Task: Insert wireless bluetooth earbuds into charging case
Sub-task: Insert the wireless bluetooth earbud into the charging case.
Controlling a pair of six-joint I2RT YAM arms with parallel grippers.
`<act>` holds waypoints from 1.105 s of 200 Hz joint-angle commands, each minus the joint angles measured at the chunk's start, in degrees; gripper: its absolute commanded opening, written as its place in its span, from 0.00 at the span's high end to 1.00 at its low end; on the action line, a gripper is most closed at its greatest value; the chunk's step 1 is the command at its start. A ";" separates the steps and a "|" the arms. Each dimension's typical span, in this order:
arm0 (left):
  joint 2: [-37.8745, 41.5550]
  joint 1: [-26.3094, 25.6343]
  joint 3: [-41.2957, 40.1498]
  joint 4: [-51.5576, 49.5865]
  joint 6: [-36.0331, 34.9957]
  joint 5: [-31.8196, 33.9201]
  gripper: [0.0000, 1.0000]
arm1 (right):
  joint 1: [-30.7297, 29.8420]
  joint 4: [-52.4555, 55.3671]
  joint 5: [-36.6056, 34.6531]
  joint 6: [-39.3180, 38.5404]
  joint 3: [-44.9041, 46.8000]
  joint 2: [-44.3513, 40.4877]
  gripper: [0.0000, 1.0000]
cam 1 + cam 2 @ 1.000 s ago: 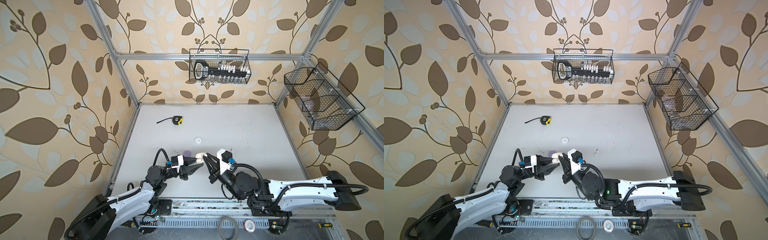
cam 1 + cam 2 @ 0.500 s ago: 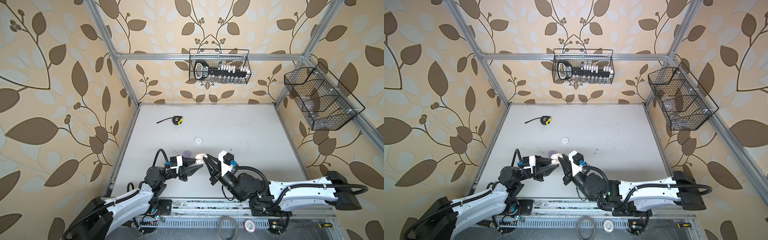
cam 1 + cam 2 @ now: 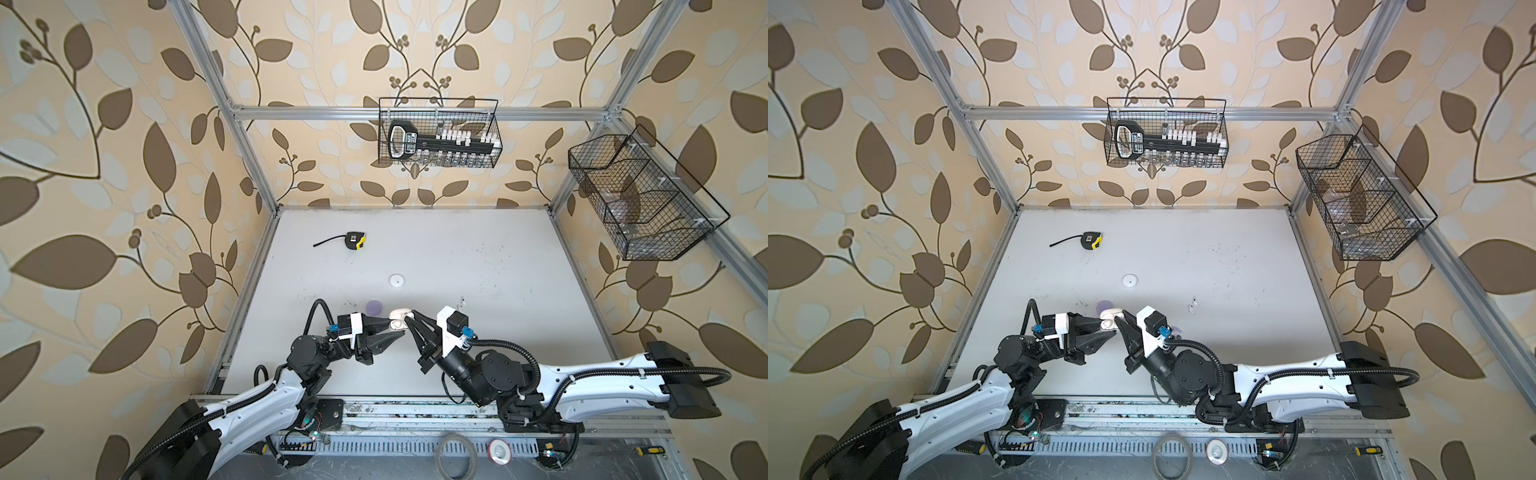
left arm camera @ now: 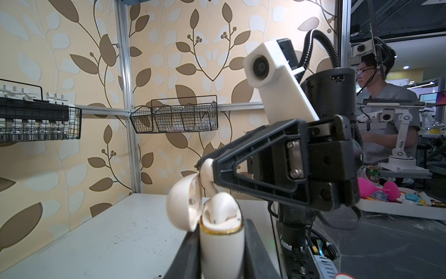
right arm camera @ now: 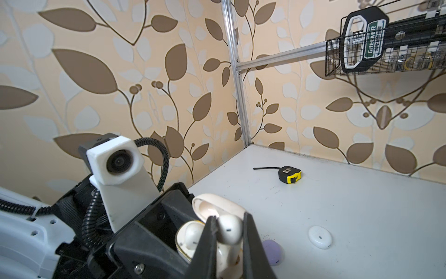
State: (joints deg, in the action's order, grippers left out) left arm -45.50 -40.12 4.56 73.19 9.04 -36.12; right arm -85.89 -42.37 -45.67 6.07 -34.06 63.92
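Right wrist view: cream earbud (image 5: 229, 232) in right gripper (image 5: 228, 218) (open case (image 5: 210, 206) beside)

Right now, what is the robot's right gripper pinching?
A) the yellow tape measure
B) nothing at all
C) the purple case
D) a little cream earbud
D: in the right wrist view the right gripper is shut on a cream earbud, right at the open cream case that the left gripper holds.
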 commanded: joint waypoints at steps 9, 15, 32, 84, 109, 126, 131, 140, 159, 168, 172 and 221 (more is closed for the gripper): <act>2.25 -0.53 0.64 5.91 1.16 1.64 1.00 | -0.33 -1.77 -1.62 -2.74 2.54 1.26 0.91; 2.45 -0.51 0.75 5.69 1.24 1.74 1.00 | -0.30 -1.96 -1.62 -2.80 2.59 1.36 0.91; 2.97 -0.49 0.63 5.17 1.67 2.49 1.00 | -0.37 -2.74 -1.31 -3.21 2.86 1.77 0.92; 5.73 -0.49 0.28 1.72 1.60 5.44 1.00 | -1.12 -5.72 -1.09 -4.40 3.65 2.87 0.88; 5.99 -0.51 0.36 1.74 1.73 5.03 1.00 | -1.12 -5.77 -0.78 -4.36 3.38 3.46 0.82; 5.77 -0.52 0.50 2.02 1.89 4.66 1.00 | -1.12 -5.70 -0.90 -4.40 3.13 3.61 0.77; 5.68 -0.50 0.47 2.17 1.95 4.57 1.00 | -1.12 -5.72 -0.92 -4.40 3.17 3.58 0.74; 5.59 -0.53 0.48 2.39 1.95 4.57 1.00 | -1.08 -5.66 -1.04 -4.33 3.14 3.56 0.72; 5.50 -0.49 0.35 2.62 1.99 4.57 1.00 | -1.22 -5.25 -1.30 -4.24 3.09 3.01 0.67; 5.50 -0.50 0.35 2.66 2.02 4.57 1.00 | -1.21 -5.09 -1.30 -4.34 3.13 2.67 0.67; 5.50 -0.54 0.36 2.66 1.95 4.52 1.00 | -1.21 -4.98 -1.35 -4.37 3.13 2.50 0.66; 5.35 -0.56 0.32 2.58 1.87 4.39 1.00 | -1.63 -2.05 -1.02 -4.14 2.63 -0.17 0.56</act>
State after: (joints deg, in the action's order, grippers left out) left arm -40.84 -40.49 4.05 69.73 10.72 -32.32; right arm -87.00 -47.11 -46.06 2.76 -32.05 65.36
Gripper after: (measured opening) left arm 0.256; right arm 0.423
